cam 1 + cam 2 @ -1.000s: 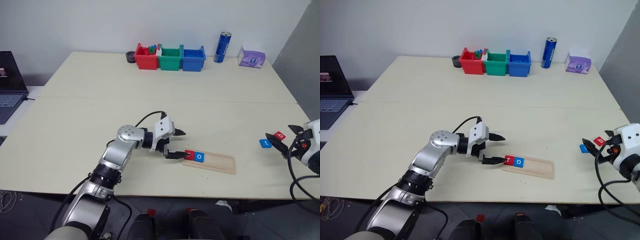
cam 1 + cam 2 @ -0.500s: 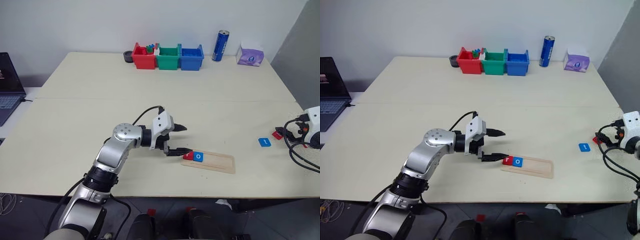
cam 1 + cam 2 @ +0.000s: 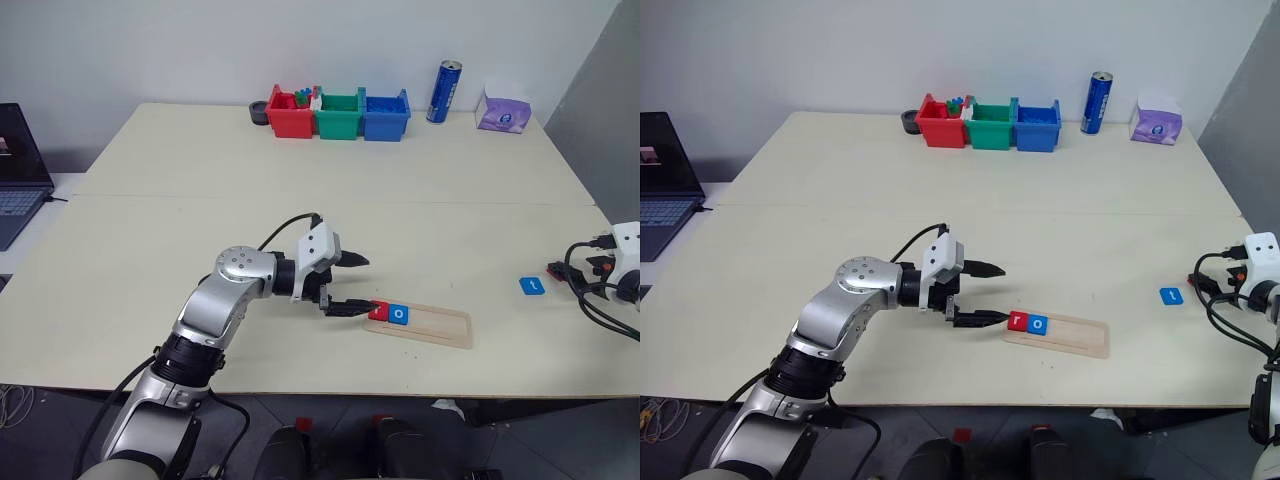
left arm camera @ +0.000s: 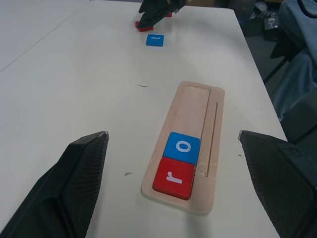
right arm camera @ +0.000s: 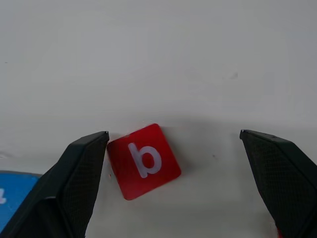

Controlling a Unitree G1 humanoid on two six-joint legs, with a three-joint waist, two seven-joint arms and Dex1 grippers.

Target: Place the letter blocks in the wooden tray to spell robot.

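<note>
Along the far edge of the table point(image 3: 300, 215) three plastic bins are lined up, red point(image 3: 291, 113), green point(image 3: 340, 114) and blue point(image 3: 385, 114), with a blue can point(image 3: 444, 93) and a purple tissue pack point(image 3: 503, 113) further to the right; a laptop point(image 3: 18, 170) is seen off the table's left side. The wooden tray point(image 3: 430, 326) lies near the front edge, with a red "r" block point(image 4: 174, 178) and a blue "o" block point(image 4: 182, 147) seated side by side at its left end, the rest of the groove bare. A blue block point(image 3: 532, 286) lies on the table well to the right of the tray, and a red "b" block point(image 5: 143, 160) is seen flat on the table beside it. The left gripper point(image 3: 352, 283) is held low and pointing right, its fingers spread wide and empty, the lower tip just at the "r" block. The right gripper point(image 5: 183, 163) is angled down over the "b" block, fingers wide apart on either side, nothing held.
</note>
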